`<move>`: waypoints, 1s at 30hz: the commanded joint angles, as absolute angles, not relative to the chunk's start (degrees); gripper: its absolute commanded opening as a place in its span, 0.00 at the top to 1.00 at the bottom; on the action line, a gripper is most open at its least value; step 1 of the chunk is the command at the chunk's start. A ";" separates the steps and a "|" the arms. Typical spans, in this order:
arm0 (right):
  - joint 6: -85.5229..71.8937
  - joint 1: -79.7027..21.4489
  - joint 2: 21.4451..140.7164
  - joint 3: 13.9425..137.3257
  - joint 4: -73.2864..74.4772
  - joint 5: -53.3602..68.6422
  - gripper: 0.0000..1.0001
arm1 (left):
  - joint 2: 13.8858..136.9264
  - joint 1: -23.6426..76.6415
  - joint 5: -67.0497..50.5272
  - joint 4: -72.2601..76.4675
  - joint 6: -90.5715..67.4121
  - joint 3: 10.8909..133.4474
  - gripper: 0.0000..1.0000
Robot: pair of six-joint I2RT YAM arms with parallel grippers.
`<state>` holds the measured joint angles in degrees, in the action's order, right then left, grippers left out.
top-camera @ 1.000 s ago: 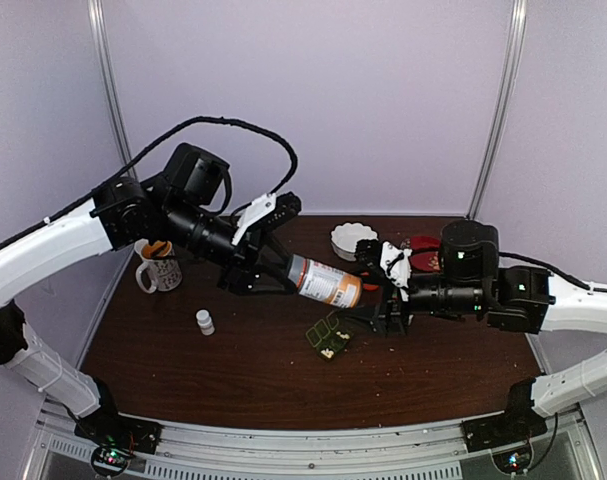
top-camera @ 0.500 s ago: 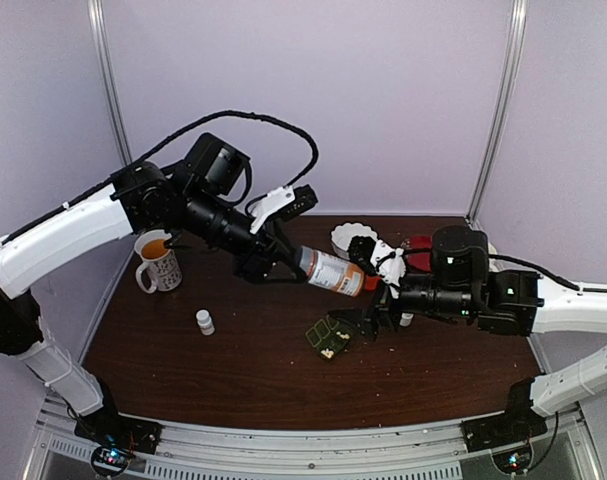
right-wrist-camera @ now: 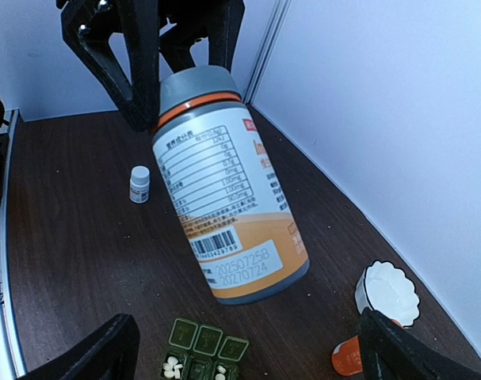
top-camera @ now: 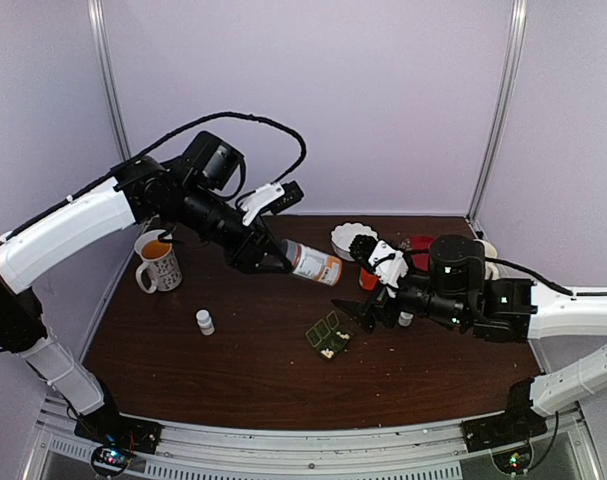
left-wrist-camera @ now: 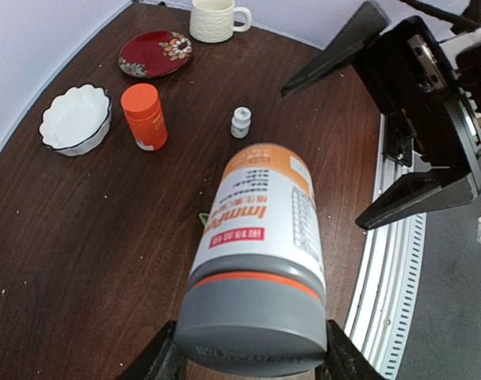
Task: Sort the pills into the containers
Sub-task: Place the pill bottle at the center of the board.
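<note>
The left pincer (top-camera: 279, 258) pinches a large white-and-orange labelled plastic bottle (top-camera: 314, 266) by its grey cap. It holds the bottle in the air, tilted, on the far side of a small dark-green plastic pill box (top-camera: 328, 335). The bottle's base slants down toward the box. One black finger (left-wrist-camera: 157, 360) presses each side of the cap.

The pill box lies on the dark brown wooden bench (top-camera: 233, 380) with its three hinged lids folded open. Tiny whitish tablets (right-wrist-camera: 173, 366) lie inside its cells, which the bottom edge of the right wrist view cuts off. How many tablets each cell holds cannot be told.

The right pincer (top-camera: 366, 313) is just to the right of the pill box. Its fingers (right-wrist-camera: 97, 348) are spread wide, with nothing between them. It does not touch the box.

- A small white plastic bottle (top-camera: 204, 321) stands upright well to the left of the pill box.
- A patterned white mug (top-camera: 158, 265) with orange contents stands farther left and back.
- A short orange plastic bottle (left-wrist-camera: 143, 116) stands behind the pill box and slightly to its right.
- A white scalloped ceramic bowl (top-camera: 352, 240) sits beyond the orange bottle.
- A red patterned plate (left-wrist-camera: 154, 54) and a cream mug (left-wrist-camera: 216, 17) lie farther to the right and back.
- A second small white bottle (left-wrist-camera: 240, 122) stands to the right of the pill box, past the right pincer.
</note>
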<state>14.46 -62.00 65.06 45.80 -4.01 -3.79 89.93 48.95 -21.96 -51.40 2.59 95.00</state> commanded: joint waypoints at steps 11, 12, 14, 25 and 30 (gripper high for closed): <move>14.39 -62.21 60.23 41.14 -6.80 -8.28 0.00 | 112.59 45.01 2.45 -73.18 -0.82 115.99 1.00; 14.31 -62.30 59.82 40.91 -6.73 -8.35 0.00 | 114.21 44.93 3.25 -74.60 -0.60 117.68 1.00; 14.20 -62.23 59.02 40.22 -6.60 -8.55 0.00 | 117.31 44.91 4.77 -77.21 1.08 120.46 1.00; 13.64 -62.23 55.55 36.95 -7.78 -8.75 0.00 | 127.30 44.91 12.09 -89.63 3.01 123.98 1.00; 13.55 -62.19 56.25 37.21 -7.83 -8.71 0.00 | 127.76 44.91 13.65 -89.43 1.61 123.99 0.72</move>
